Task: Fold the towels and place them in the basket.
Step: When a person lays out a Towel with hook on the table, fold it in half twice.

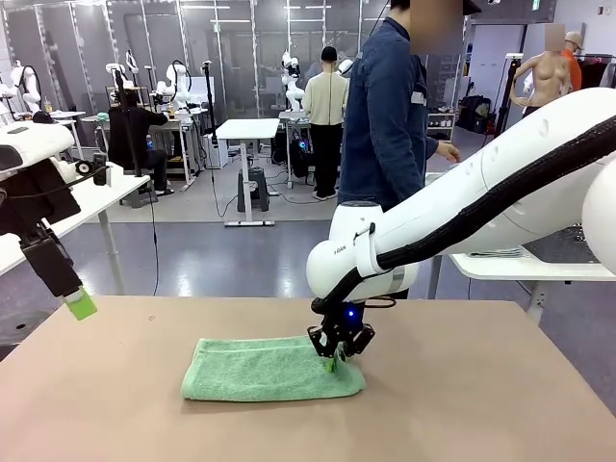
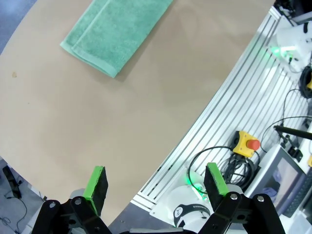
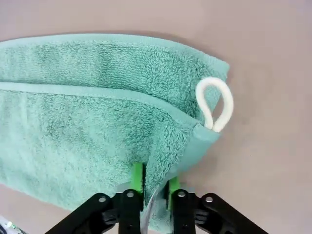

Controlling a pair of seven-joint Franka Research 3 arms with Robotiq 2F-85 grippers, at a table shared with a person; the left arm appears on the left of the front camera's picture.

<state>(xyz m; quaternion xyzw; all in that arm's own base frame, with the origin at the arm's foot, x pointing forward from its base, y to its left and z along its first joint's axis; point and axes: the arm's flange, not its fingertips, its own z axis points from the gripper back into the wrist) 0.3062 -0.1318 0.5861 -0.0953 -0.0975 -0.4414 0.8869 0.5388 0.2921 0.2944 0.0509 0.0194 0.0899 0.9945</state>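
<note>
Mint-green terry nipped between the green pads of the right gripper (image 3: 153,176), jaws drawn narrow and closed on a raised fold at the edge of the towel (image 3: 87,112), just beside the corner with the white loop (image 3: 214,105). From the front, pressed down onto the towel's right end, white arm sloping in over it from the right. Well off to the towel's left, raised above the table (image 1: 481,404), the left gripper (image 2: 156,178): jaws spread wide, pads apart, gripping nothing. Beyond the towel, at the far side of the table, a person (image 1: 385,115) in a dark blue jacket, standing side-on. Under the left gripper, off the table's edge, aluminium rails (image 2: 229,112) and a yellow box with a red button (image 2: 246,143). Folded double, lying flat mid-table, long side across, with its right end under and within the closed right jaws and its left end free, well apart from the open left ones.
</note>
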